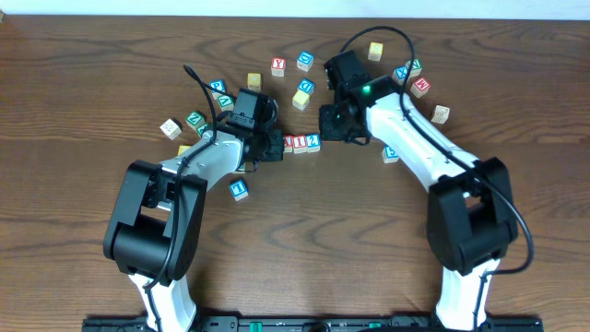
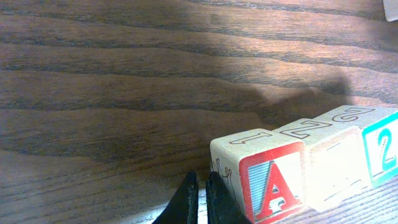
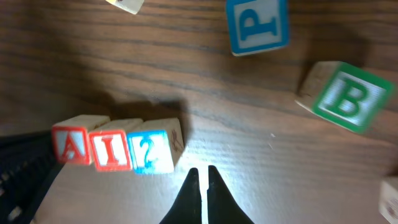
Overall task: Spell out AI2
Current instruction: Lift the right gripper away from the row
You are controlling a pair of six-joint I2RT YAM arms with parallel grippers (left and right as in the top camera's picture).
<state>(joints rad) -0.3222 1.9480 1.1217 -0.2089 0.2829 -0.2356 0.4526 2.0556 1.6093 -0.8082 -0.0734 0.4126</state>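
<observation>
Three wooden cubes stand side by side in a row at mid-table: the red A, the red I and the blue 2. In the right wrist view they read A, I, 2 from left to right. My left gripper sits just left of the A, shut with nothing in it; its fingertips rest low beside that cube. The I and 2 follow behind. My right gripper hangs shut and holding nothing just right of the 2, a little apart.
Loose letter cubes lie scattered along the back, among them a blue P and a green B. A blue-framed cube lies alone in front of the left arm. More cubes cluster at back left and back right.
</observation>
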